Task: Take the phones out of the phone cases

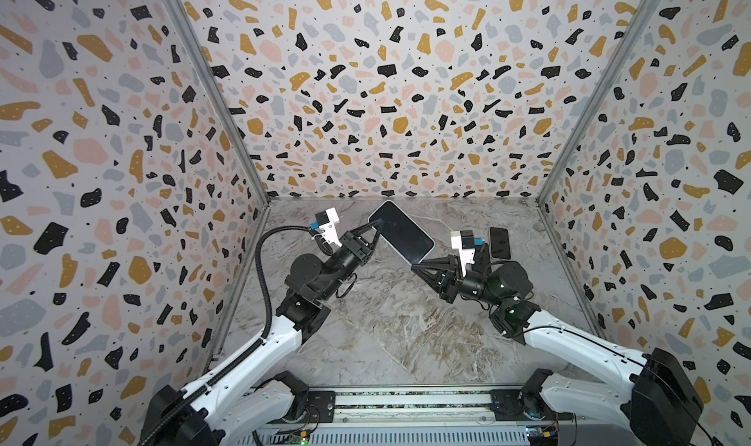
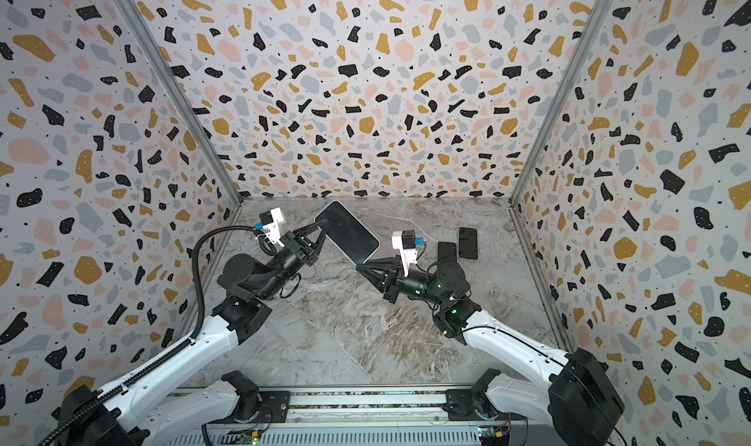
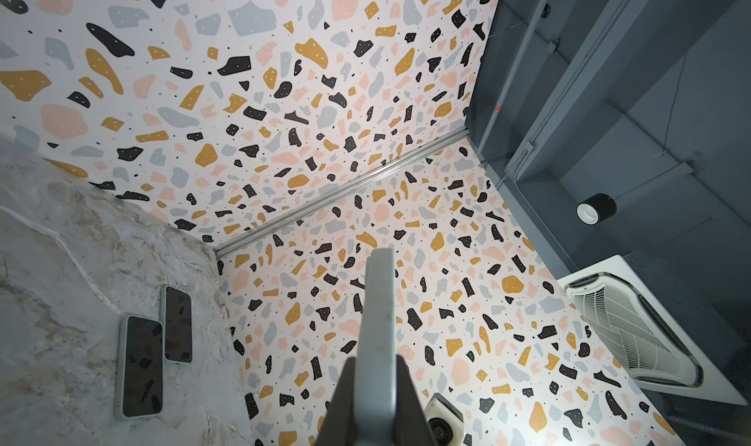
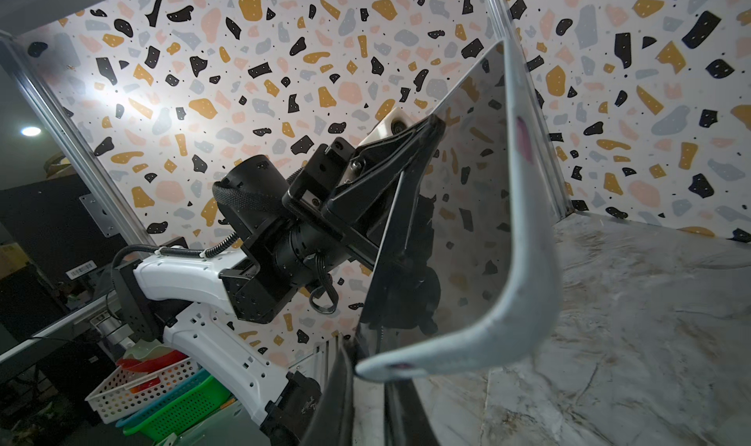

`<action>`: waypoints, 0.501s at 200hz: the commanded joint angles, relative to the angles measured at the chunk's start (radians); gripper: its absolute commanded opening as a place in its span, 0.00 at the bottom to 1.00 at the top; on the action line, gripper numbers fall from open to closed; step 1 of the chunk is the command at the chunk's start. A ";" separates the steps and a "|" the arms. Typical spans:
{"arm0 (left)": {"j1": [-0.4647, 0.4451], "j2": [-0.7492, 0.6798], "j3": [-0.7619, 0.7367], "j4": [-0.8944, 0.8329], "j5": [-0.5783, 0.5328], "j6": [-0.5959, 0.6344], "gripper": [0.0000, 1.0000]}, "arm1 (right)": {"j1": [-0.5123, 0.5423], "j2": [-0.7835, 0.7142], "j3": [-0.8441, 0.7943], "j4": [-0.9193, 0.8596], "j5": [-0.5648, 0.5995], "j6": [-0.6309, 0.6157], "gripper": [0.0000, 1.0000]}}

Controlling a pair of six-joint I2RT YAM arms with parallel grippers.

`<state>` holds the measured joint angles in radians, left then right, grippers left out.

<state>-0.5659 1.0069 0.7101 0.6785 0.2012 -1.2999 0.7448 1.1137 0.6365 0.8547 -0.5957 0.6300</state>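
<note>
Rail [image 1: 406,401] w/ both arm bases sits closest, at front edge of marble worktop [image 1: 386,330]. Phone [image 1: 400,228], screen up, in its pale case [image 4: 534,261], is held tilted above worktop, mid-rear. Left claw [image 1: 378,226] is clamped on its far-left end; right claw [image 1: 415,266] pinches near-right corner. Two other phones [image 2: 467,242] lie flat at rear right, just beside each other.

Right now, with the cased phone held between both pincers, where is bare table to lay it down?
Widest bare table lies between the two arms, toward the front rail. Crowded: far right, where two spare phones lie by the right wall behind the right pincer. The cased phone hangs over the far middle.
</note>
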 commanded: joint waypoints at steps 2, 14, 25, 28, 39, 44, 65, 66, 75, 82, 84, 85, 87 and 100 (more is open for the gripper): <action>-0.005 0.010 0.038 -0.053 0.040 0.009 0.00 | 0.010 -0.037 0.027 -0.091 0.060 -0.191 0.00; -0.005 0.013 0.040 -0.058 0.049 0.007 0.00 | 0.010 -0.051 0.033 -0.117 0.080 -0.219 0.00; -0.005 0.015 0.039 -0.060 0.058 0.003 0.00 | 0.013 -0.062 0.036 -0.136 0.101 -0.246 0.00; -0.005 0.015 0.038 -0.060 0.061 0.003 0.00 | 0.013 -0.065 0.037 -0.141 0.107 -0.253 0.00; -0.006 0.016 0.039 -0.062 0.069 0.004 0.00 | 0.016 -0.077 0.040 -0.150 0.133 -0.281 0.00; -0.006 0.016 0.040 -0.061 0.074 0.003 0.00 | 0.017 -0.080 0.041 -0.149 0.145 -0.290 0.00; -0.008 0.021 0.040 -0.061 0.090 0.009 0.00 | 0.018 -0.089 0.059 -0.160 0.175 -0.323 0.00; -0.008 0.022 0.041 -0.062 0.091 0.010 0.00 | 0.018 -0.089 0.060 -0.161 0.175 -0.325 0.00; -0.008 0.025 0.038 -0.062 0.101 0.013 0.00 | 0.018 -0.088 0.070 -0.171 0.182 -0.336 0.00; -0.008 0.028 0.037 -0.055 0.110 0.012 0.00 | 0.018 -0.085 0.076 -0.178 0.182 -0.346 0.00; -0.008 0.028 0.037 -0.053 0.112 0.012 0.00 | 0.018 -0.083 0.079 -0.180 0.183 -0.348 0.00; -0.008 0.029 0.037 -0.052 0.113 0.012 0.00 | 0.018 -0.083 0.079 -0.181 0.184 -0.349 0.00; -0.008 0.031 0.037 -0.051 0.117 0.011 0.00 | 0.018 -0.082 0.082 -0.184 0.187 -0.352 0.00; -0.008 0.040 0.040 -0.043 0.140 0.012 0.00 | 0.018 -0.078 0.088 -0.205 0.215 -0.364 0.00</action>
<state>-0.5632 1.0332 0.7212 0.6285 0.2276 -1.3098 0.7639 1.0542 0.6418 0.6273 -0.4736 0.3370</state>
